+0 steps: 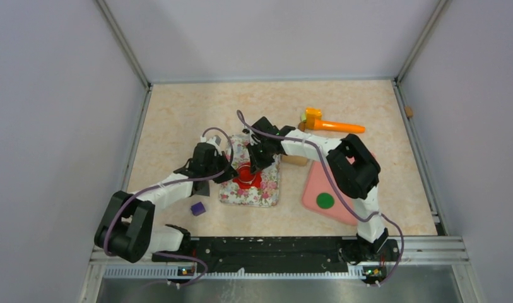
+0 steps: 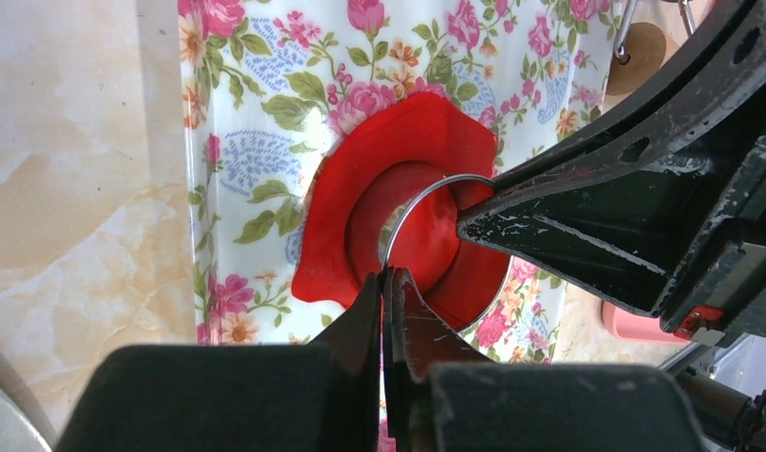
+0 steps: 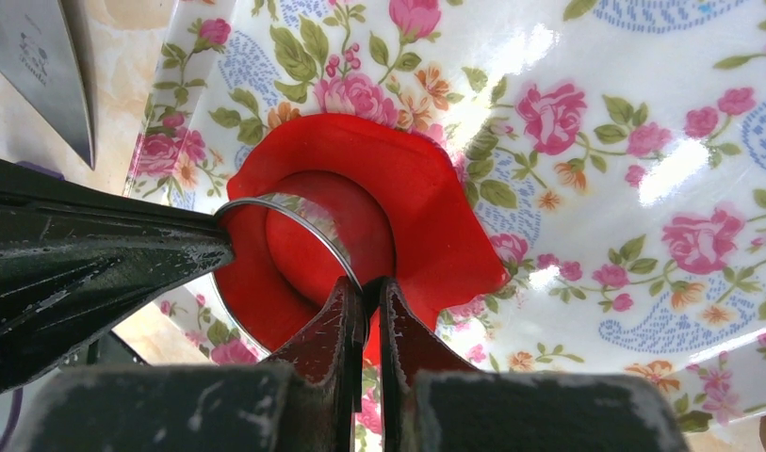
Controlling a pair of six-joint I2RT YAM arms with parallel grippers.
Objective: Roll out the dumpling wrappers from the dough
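Red clay (image 2: 327,226) lies spread as a ragged sheet on a flowered tray (image 2: 266,85) near the middle of the worktop (image 1: 178,126). Pressed into the sheet's centre is the wrapper (image 2: 426,235), a round red disc with a clean edge that sits inside the leftover clay. A thin metal ring (image 2: 412,198) stands over the disc, tilted, with part of its hoop across the disc's face.

Both arms meet over the tray. The left gripper (image 2: 385,282) is clenched, its fingertips pinching the ring's rim on one side. The right gripper (image 3: 365,292) is clenched as well, nipping the rim on the opposite side, with red clay showing just behind its tips.

A purple cube (image 1: 197,207) sits just off the tray's near left corner. A pink board (image 1: 317,180) lies to the right of the tray, towards the worktop's near edge, partly under the right arm, and a green disc (image 1: 325,201) rests flat on it. An orange tool (image 1: 339,126) with a yellow head lies towards the far edge, right of centre.
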